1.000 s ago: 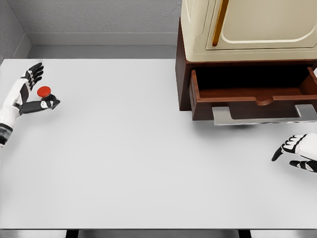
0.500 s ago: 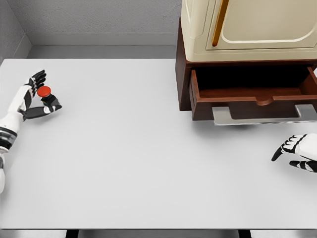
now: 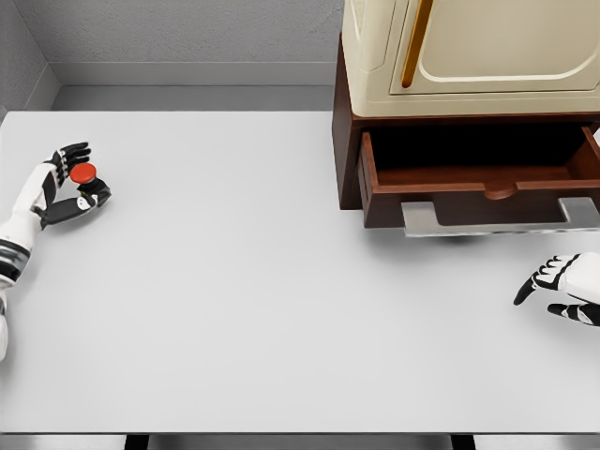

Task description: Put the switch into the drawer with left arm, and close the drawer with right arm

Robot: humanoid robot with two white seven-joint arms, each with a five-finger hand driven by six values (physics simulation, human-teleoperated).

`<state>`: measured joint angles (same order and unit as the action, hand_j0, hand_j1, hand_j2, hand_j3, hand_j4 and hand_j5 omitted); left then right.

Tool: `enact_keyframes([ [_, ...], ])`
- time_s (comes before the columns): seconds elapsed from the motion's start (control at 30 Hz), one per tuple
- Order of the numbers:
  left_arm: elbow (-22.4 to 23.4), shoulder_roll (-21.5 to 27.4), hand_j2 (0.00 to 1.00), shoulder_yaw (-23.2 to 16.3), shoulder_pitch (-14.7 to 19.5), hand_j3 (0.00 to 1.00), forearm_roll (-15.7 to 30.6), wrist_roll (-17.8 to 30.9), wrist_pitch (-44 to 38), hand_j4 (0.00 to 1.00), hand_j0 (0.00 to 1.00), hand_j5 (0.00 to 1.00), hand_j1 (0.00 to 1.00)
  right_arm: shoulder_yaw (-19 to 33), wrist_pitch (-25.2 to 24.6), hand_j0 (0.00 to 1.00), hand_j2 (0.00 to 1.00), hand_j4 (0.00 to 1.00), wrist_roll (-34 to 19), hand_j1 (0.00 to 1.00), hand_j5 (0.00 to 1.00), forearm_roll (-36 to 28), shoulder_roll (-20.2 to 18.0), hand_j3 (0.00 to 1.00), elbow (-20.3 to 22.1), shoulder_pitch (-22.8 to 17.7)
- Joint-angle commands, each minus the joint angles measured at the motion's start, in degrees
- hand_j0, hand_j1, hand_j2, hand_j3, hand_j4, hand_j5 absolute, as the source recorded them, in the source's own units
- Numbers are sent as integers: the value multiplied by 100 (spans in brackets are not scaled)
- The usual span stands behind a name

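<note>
Head view, the only one I have: my left hand (image 3: 64,184) sits at nine o'clock, far out on the white surface (image 3: 234,281), with thumb and fingers still open around the switch (image 3: 84,180), whose red button faces up. The drawer (image 3: 478,183) stands pulled open at two o'clock, well apart from the switch, its grey handle (image 3: 497,217) jutting toward me. My right hand (image 3: 562,286) hovers at four o'clock, just below that handle, fingers loosely curled and holding nothing.

For the carry, I judge the grip should stay firm and the switch level as I travel toward two o'clock, high enough to clear the drawer's front lip before lowering into the cavity. I would keep the right hand back until the left is out.

Apart from the brown base and the cream cabinet (image 3: 469,47) above the drawer, the surface carries nothing else that I can see. Grey walls (image 3: 187,33) close the room at twelve o'clock.
</note>
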<state>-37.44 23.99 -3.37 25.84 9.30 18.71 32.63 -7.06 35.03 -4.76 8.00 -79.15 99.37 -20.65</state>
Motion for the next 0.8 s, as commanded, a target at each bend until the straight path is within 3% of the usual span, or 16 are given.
enact_keyframes([
  [0.0, 17, 1, 76, 3, 0, 76, 28, 1, -2, 76, 76, 76, 76, 2, -3, 60, 60, 60, 10, 60, 60, -35, -13, 60, 4, 0],
  [0.1, 9, -8, 76, 3, -9, 76, 28, 1, -2, 76, 76, 76, 76, 2, -3, 60, 60, 60, 10, 60, 60, -35, -22, 60, 4, 0],
  [0.2, 9, -8, 68, 3, -26, 68, 28, 1, 112, 68, 68, 68, 68, 2, -3, 60, 60, 60, 10, 60, 60, -35, -22, 60, 4, 0],
  [0.37, 9, -8, 67, 3, -70, 67, 37, 1, 217, 67, 67, 67, 67, 2, -3, 60, 60, 60, 2, 60, 60, -35, -13, 60, 4, 0],
  [0.57, -71, -8, 57, 3, -79, 57, 45, 10, 226, 57, 57, 57, 57, 2, -3, 60, 60, 60, 10, 60, 60, -35, -22, 60, 4, 0],
  [0.77, -466, 1, 51, 3, -158, 51, 46, 36, 217, 51, 51, 51, 51, 2, -3, 60, 60, 60, 10, 60, 60, -35, -22, 60, -5, 0],
])
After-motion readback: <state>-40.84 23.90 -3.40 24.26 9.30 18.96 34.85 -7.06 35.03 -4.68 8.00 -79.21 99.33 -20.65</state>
